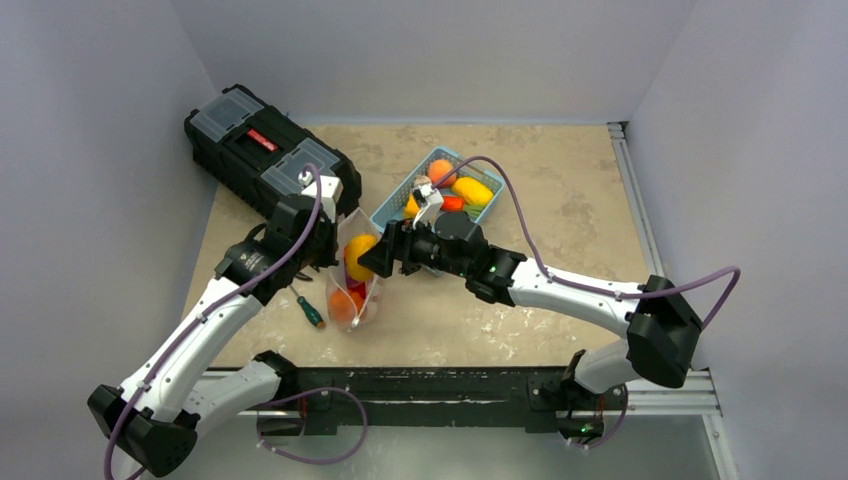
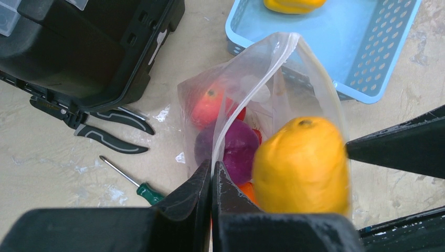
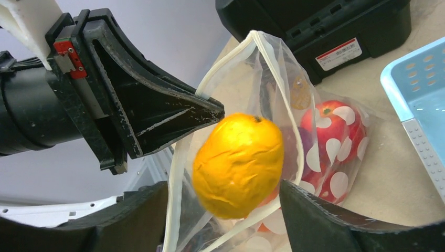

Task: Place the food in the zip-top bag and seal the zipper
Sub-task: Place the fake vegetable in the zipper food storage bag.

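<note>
The clear zip-top bag [image 2: 246, 79] stands open on the table beside the basket. My left gripper [image 2: 212, 168] is shut on its zipper [image 2: 231, 118], holding one side of the mouth up. Inside lie a red fruit [image 2: 207, 105] and a purple one [image 2: 239, 147]. A yellow-orange fruit [image 3: 239, 163], blurred, hangs over the bag's mouth between the fingers of my right gripper [image 3: 225, 210]. Those fingers stand open, apart from the fruit. From above, the yellow-orange fruit [image 1: 360, 255] sits at the top of the bag [image 1: 355, 300].
The light blue basket [image 1: 487, 215] behind the right gripper holds more food. A black toolbox [image 1: 260, 150] lies at the back left, with pliers [image 2: 110, 131] at its edge. A green-handled screwdriver [image 1: 310, 310] lies left of the bag.
</note>
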Motion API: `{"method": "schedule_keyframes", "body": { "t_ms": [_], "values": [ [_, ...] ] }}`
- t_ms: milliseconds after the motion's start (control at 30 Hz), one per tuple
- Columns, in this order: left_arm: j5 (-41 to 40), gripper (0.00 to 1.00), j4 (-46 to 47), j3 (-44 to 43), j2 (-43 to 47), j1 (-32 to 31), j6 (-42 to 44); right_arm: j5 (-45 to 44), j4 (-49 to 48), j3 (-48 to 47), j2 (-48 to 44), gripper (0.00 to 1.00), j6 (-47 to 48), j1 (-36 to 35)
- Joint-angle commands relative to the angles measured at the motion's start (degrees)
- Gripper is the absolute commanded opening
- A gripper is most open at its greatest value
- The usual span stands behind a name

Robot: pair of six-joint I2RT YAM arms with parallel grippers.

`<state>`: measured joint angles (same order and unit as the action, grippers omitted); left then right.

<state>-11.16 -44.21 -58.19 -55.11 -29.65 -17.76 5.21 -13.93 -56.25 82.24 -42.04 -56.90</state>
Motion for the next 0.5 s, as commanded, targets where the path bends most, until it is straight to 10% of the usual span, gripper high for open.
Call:
{"method": "schedule_keyframes", "body": {
  "t_ms": [0, 467],
  "values": [
    [-0.09, 0.00, 1.69, 0.27, 0.93, -0.11, 0.18, -1.85, -0.26, -3.28, -1.43, 0.79, 1.82, -0.40],
    [-0.63, 0.00, 1.88, 0.34, 1.89, -0.13, 0.10, -4.98, 5.55, -9.11, -4.00, 0.78, 5.81, -0.46]
  ]
}}
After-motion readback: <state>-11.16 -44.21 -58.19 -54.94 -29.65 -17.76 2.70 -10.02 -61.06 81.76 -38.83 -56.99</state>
